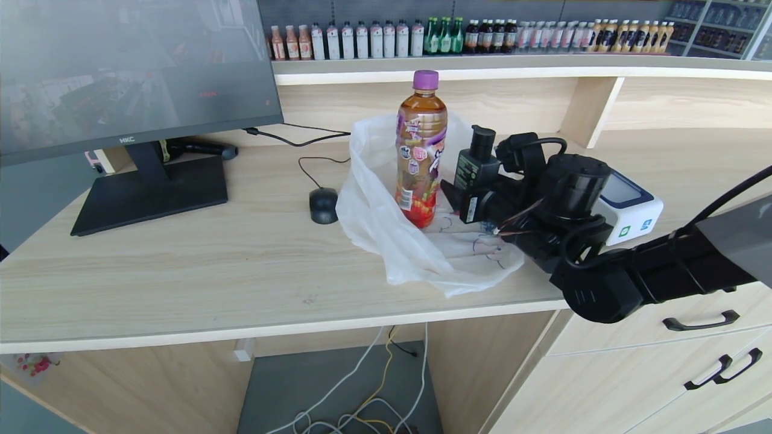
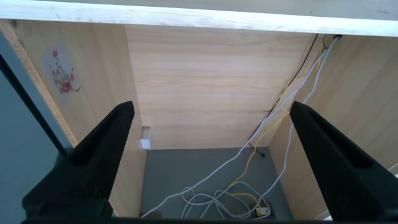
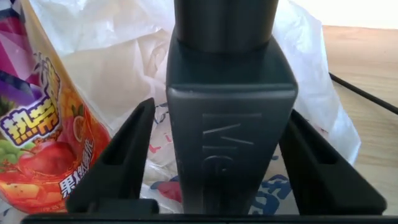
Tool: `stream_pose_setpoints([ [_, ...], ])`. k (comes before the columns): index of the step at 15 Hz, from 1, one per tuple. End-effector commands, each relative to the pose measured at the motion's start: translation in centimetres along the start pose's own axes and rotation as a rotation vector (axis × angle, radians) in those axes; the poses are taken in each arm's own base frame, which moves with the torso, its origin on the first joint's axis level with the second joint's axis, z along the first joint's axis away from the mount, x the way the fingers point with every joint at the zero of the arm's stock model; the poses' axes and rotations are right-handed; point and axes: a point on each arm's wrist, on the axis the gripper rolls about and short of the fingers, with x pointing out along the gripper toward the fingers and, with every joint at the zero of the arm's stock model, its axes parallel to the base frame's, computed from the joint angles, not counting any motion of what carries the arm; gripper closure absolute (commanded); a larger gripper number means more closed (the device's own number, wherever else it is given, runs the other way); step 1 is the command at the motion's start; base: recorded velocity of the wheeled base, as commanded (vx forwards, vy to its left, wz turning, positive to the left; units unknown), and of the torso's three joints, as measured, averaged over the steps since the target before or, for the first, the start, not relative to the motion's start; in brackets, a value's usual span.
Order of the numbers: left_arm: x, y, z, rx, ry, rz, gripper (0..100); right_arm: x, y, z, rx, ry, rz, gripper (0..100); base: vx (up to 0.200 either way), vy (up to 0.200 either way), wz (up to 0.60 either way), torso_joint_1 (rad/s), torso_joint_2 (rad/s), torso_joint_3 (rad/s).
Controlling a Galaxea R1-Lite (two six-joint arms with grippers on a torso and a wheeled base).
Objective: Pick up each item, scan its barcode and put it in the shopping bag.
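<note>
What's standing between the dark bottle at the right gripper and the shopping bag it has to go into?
Nothing visible. The right gripper is opening around the dark bottle, which stands upright on the shopping bag's white plastic. The juice bottle stands at the bag beside it, on the robot's left, not beneath it.

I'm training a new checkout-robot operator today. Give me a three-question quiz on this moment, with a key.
1. True or false: the juice bottle lies on its side beside the shopping bag.
2. What does the right gripper hold? A) a can B) a dark bottle C) nothing
3. Fill in: the left gripper is open, below the ____.
Key: 1 false, it stands upright; 2 C; 3 counter.
</note>
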Motion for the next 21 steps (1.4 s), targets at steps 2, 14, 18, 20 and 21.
stream_pose_setpoints([
  [2,0.0,0.0,0.0,0.0,-0.001,0.0,0,0.0,-0.1,0.5,0.009,-0.032,-0.005,0,0.0,0.0,0.0,0.0,0.0,0.0],
  [14,0.0,0.0,0.0,0.0,-0.001,0.0,0,-3.6,-0.7,2.5,0.015,-0.087,-0.004,0,0.0,0.0,0.0,0.0,0.0,0.0],
  [18,0.0,0.0,0.0,0.0,-0.001,0.0,0,-9.0,-1.6,4.7,0.025,-0.137,-0.005,0,0.0,0.0,0.0,0.0,0.0,0.0],
  [20,0.0,0.0,0.0,0.0,-0.001,0.0,0,-14.1,-2.4,5.5,0.039,-0.16,-0.006,0,0.0,0.0,0.0,0.0,0.0,0.0],
  [21,0.0,0.0,0.0,0.0,-0.001,0.0,0,-16.6,-2.8,5.4,0.061,-0.154,-0.008,0,0.0,0.0,0.0,0.0,0.0,0.0],
])
